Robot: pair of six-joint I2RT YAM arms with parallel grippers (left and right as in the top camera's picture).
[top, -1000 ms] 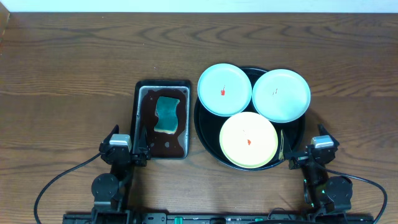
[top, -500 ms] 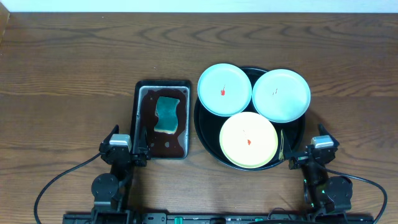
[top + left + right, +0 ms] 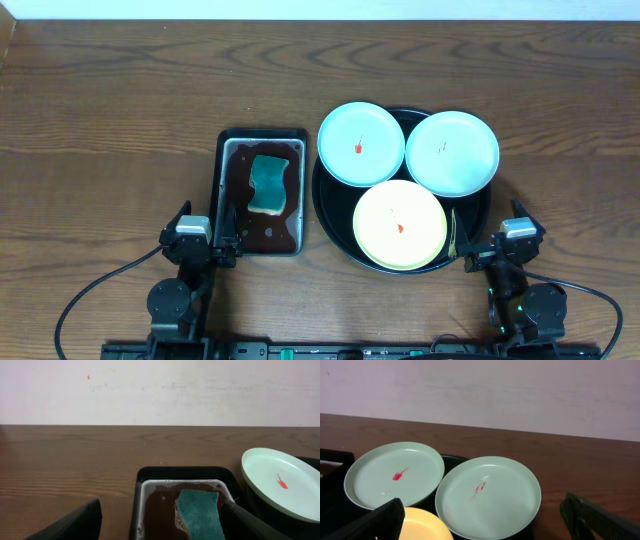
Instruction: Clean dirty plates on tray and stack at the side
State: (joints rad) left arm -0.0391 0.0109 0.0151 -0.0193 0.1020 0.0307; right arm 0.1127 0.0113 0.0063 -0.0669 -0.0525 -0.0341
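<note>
Three small round plastic plates crowd the large glossy black round tray (image 3: 478, 215). One pale blue plate (image 3: 361, 144) is at 11 o'clock, the second pale blue plate (image 3: 452, 152) at 1 o'clock, and the pale yellow plate (image 3: 400, 225) at 6 o'clock. Each carries a small smudge.

Both blue plates overhang the raised rim, and the left wrist view shows the 11 o'clock one sitting tilted. Pressing down on an overhanging edge would probably tip or flip it off onto the bench (image 3: 110, 120).

The yellow plate's far edge meets both blue ones, though I cannot tell whether it overlaps them. Dragging it out could shove its neighbours.

The teal sponge (image 3: 268, 183) lies in brown liquid (image 3: 262, 232) in the rectangular metal pan (image 3: 222, 190), just beside the tray at 9 o'clock. Carried across soaked, it would likely drip on the bench or smear the plates rather than clean them.

Light plastic may also skate under a wipe unless the other arm pins it. The left gripper (image 3: 200, 243) sits at 8 o'clock and the right gripper (image 3: 503, 245) at 4 o'clock of the bench, both released and holding nothing.
</note>
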